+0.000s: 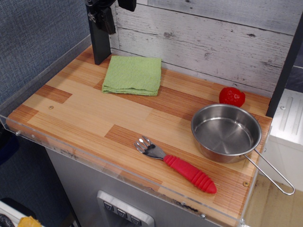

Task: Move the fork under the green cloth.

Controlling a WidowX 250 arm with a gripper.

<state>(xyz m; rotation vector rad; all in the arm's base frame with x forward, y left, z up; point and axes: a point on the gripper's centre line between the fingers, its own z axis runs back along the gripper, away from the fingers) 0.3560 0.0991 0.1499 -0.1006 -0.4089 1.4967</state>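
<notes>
The fork (pixel 177 166) lies flat near the table's front edge, silver tines pointing left, ribbed red handle pointing right. The green cloth (pixel 132 74) lies folded flat at the back left of the wooden tabletop. The gripper (pixel 102 16) is at the top edge of the view, high above the back left corner, just behind the cloth and far from the fork. Only its dark lower part shows, with its jaws open. Nothing is seen in it.
A steel pan (pixel 226 133) with a long wire handle stands at the right, just behind the fork's handle. A red strawberry-like toy (pixel 232 96) sits behind the pan. A dark post (pixel 101 45) rises behind the cloth. A clear lip (pixel 118 171) edges the table's front.
</notes>
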